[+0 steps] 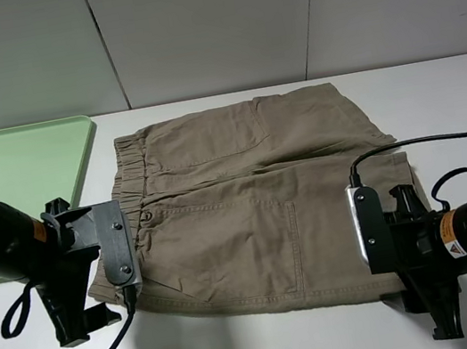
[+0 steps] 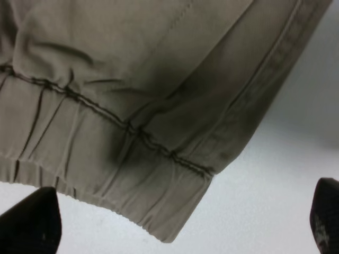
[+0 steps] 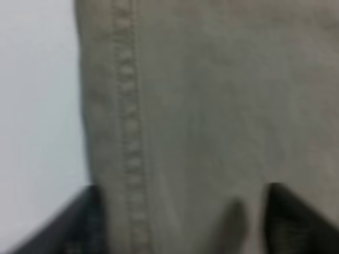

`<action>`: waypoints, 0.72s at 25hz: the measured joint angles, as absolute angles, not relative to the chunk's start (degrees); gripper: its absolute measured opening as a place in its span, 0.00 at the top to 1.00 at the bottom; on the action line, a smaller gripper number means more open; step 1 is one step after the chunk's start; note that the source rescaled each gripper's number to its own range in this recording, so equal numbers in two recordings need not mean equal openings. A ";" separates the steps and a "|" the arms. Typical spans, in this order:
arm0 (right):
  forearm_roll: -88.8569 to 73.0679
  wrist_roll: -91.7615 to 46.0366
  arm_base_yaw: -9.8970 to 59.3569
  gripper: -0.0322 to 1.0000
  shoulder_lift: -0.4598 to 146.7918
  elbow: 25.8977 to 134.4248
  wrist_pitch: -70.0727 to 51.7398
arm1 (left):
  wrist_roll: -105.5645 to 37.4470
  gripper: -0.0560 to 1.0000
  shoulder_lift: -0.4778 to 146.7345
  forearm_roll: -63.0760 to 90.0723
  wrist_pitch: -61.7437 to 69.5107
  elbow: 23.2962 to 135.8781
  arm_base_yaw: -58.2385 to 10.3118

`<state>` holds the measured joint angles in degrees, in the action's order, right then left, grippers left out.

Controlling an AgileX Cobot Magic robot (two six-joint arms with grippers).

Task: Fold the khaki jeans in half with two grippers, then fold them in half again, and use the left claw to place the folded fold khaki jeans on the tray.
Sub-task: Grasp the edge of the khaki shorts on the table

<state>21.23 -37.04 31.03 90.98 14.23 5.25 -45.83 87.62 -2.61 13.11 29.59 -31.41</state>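
The khaki jeans (image 1: 247,199) lie spread on the surface (image 1: 444,87), with the tray (image 1: 24,166) beside their waistband. The left claw (image 1: 88,326) has its jaws released around the waistband corner. The right gripper (image 1: 431,311) straddles the hem; it is open.

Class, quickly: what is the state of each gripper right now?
Left gripper: open, holding nothing, at a waistband corner of the khaki jeans.
Right gripper: astride the hem; open.

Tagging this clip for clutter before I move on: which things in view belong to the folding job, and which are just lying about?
Belong to the job:
khaki jeans
tray
left gripper
right gripper

Not part of it, surroundings only:
white table
wall panels
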 joint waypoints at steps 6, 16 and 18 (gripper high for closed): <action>21.28 -37.09 31.08 0.64 91.34 13.97 5.12 | -51.99 0.09 88.38 -2.61 17.91 29.64 -34.92; 21.45 -37.09 31.08 0.72 91.34 13.97 4.36 | -54.69 0.10 93.31 -3.77 17.38 29.66 -35.17; 21.45 -37.14 31.08 0.80 91.34 13.97 3.71 | -54.69 0.10 93.77 -3.89 16.90 29.66 -35.17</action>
<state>21.45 -37.14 31.08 91.34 13.97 3.71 -54.69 93.77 -3.89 16.90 29.66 -35.17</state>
